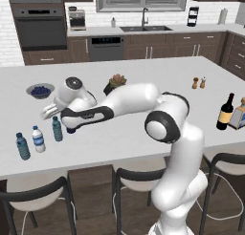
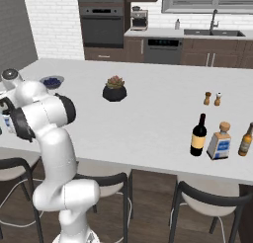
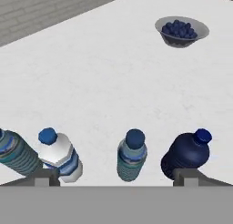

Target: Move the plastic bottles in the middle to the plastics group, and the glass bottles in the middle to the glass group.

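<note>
Gripper point(image 3: 116, 175) open, not yet around teal bottle point(image 3: 132, 155); dark blue bottle point(image 3: 187, 155) just right, white-label bottle point(image 3: 58, 155) left. Careless approach risks toppling either.

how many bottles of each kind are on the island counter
small water bottles: 3
dark blue bottle: 1
wine bottle: 1
squat corked bottle: 1
amber bottle: 1
total: 7

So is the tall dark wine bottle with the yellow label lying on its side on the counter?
No, the tall dark wine bottle stands upright on the white counter, beside a squat pale-labelled bottle.
</note>
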Tool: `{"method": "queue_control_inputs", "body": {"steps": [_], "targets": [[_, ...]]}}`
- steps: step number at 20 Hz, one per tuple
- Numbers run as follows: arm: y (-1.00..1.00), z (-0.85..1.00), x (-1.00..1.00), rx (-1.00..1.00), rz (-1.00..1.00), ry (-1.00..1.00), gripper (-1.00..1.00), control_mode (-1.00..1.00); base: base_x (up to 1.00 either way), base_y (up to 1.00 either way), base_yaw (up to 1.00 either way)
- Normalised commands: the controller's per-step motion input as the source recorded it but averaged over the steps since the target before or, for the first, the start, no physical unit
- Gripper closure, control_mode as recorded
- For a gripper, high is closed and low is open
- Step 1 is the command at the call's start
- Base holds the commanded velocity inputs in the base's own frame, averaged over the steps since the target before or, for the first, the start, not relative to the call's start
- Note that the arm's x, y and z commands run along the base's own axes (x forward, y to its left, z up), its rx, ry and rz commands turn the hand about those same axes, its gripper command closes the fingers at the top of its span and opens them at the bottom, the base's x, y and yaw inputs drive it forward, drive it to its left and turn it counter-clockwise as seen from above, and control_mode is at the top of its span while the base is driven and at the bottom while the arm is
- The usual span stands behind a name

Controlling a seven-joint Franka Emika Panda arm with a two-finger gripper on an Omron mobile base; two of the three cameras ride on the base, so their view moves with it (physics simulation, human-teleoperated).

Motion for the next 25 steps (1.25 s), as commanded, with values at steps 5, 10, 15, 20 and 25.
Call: {"method": "queue_control_inputs", "body": {"steps": [5,10,15,20,25], "targets": [[-0.91,0.29,-0.18,0.0,0.0,0.0,-1.0,-1.0,0.0,0.0,0.0],[-1.0,0.19,-0.23,0.02,-0.02,0.0,-1.0,-1.0,0.0,0.0,0.0],[-1.0,0.17,-0.19,0.03,-0.01,0.0,-1.0,-1.0,0.0,0.0,0.0],[-1.0,0.03,-0.06,0.02,0.0,0.0,-1.0,-1.0,0.0,0.0,0.0],[-1.0,0.4,-0.33,0.0,-0.05,0.0,-1.0,-1.0,0.0,0.0,0.0]]}}
